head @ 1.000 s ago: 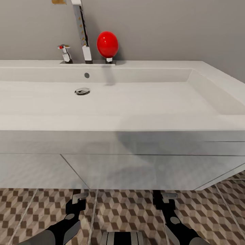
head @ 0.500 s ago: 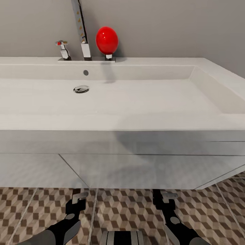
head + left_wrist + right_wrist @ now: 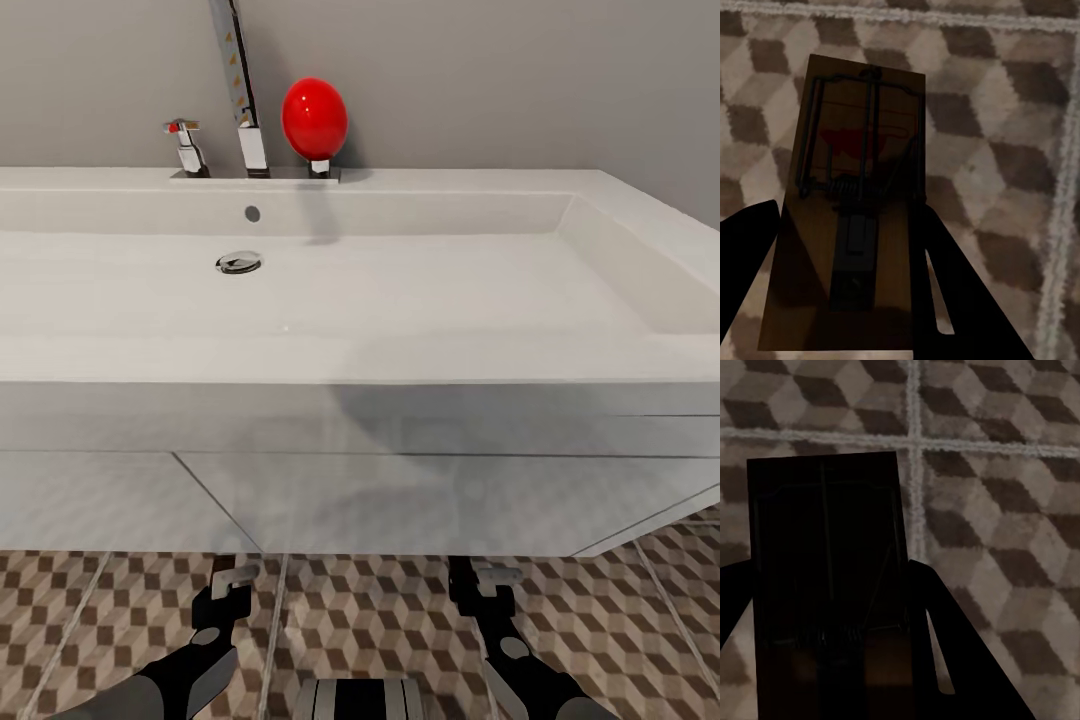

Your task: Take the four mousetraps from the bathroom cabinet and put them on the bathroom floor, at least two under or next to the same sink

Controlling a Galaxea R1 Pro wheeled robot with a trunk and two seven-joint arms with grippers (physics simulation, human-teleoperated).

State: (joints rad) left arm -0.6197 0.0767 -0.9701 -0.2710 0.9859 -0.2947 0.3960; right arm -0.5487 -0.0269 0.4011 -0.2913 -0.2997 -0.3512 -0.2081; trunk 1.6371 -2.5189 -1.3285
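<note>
I am right in front of the bathroom sink (image 3: 400, 290), a wide white basin on a white vanity (image 3: 400, 500). A tall chrome faucet (image 3: 240, 90) stands at the back, with a shiny red egg-shaped thing (image 3: 315, 118) just beside it. Below the vanity I see the bathroom floor (image 3: 380, 620) with its brown and beige cube tiles.

My left gripper (image 3: 228, 588) and my right gripper (image 3: 480, 585) both hang low, just above the tiles, near the front edge of the vanity.

In the left wrist view, my left gripper clamps a mousetrap (image 3: 859, 187) between its dark fingers (image 3: 967, 300). I can see its tan board, wire and red bit over the tiles.

In the right wrist view, my right gripper grips a second mousetrap (image 3: 825, 555). It sits in deep shadow, so it looks almost black.
</note>
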